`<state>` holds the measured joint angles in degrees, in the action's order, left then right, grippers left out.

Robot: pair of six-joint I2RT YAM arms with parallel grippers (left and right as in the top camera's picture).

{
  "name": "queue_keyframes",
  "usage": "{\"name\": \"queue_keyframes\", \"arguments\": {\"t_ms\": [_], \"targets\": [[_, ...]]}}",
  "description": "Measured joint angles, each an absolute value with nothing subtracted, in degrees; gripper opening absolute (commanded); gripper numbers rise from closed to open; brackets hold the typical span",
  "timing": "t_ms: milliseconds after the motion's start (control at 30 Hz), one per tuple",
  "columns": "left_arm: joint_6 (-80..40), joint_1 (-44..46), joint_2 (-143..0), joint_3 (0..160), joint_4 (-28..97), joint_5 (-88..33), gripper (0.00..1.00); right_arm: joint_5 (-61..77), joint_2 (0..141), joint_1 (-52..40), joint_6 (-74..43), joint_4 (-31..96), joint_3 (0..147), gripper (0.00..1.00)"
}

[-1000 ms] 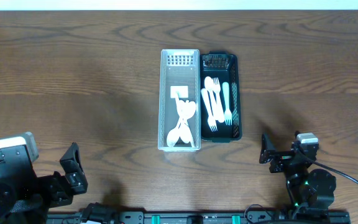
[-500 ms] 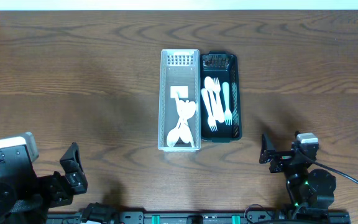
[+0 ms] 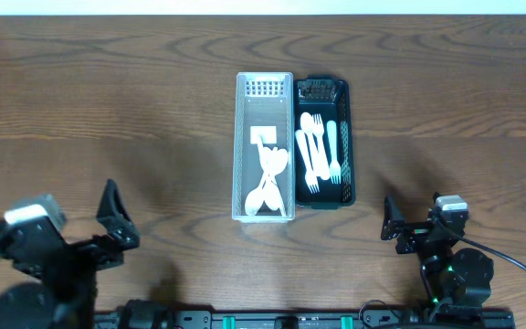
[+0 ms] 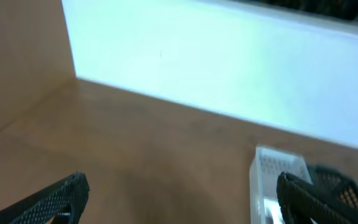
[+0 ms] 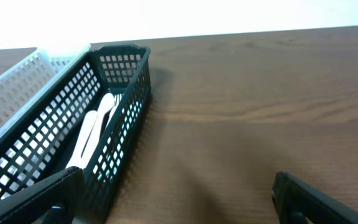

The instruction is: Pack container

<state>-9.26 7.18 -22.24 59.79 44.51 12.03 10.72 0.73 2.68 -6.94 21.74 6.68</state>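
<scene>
- The white slotted plastic basket (image 3: 264, 100) stands mid-table, with the black mesh plastic basket (image 3: 348, 137) touching its right wall.
- White plastic spoons (image 3: 268, 187) lie loose in the white basket, and white plastic forks (image 3: 316, 155) lie loose in the black one.
- The left gripper (image 4: 182, 183) is at the near left and the right gripper (image 5: 178, 180) at the near right. Both have their fingers spread wide, hold nothing, and are well apart from the baskets on the dark wooden table (image 3: 108, 91).
- Both baskets look light and stiff but thin-walled, so a hard squeeze would probably flex them.
- The best hold is likely a pinch on the top rim of a short end wall. The mesh should give purchase there.
- The cutlery is light and slick. It will probably slide if a basket tilts, so keep it level.
</scene>
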Motion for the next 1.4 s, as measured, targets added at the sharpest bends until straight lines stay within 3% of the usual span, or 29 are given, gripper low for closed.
{"name": "queue_keyframes", "arguments": {"t_ms": [233,633,1400], "targets": [[-9.2,6.5,-10.4,39.6,35.9,12.1,0.98,10.7,0.7,2.7,-6.9,21.8,6.7,0.99],[-9.2,3.5,-2.4,17.9,19.2,12.1,0.98,10.7,0.7,2.7,-6.9,21.8,6.7,0.99],[-9.2,3.5,-2.0,6.2,12.6,12.1,0.98,10.7,0.7,2.7,-6.9,21.8,6.7,0.99]]}}
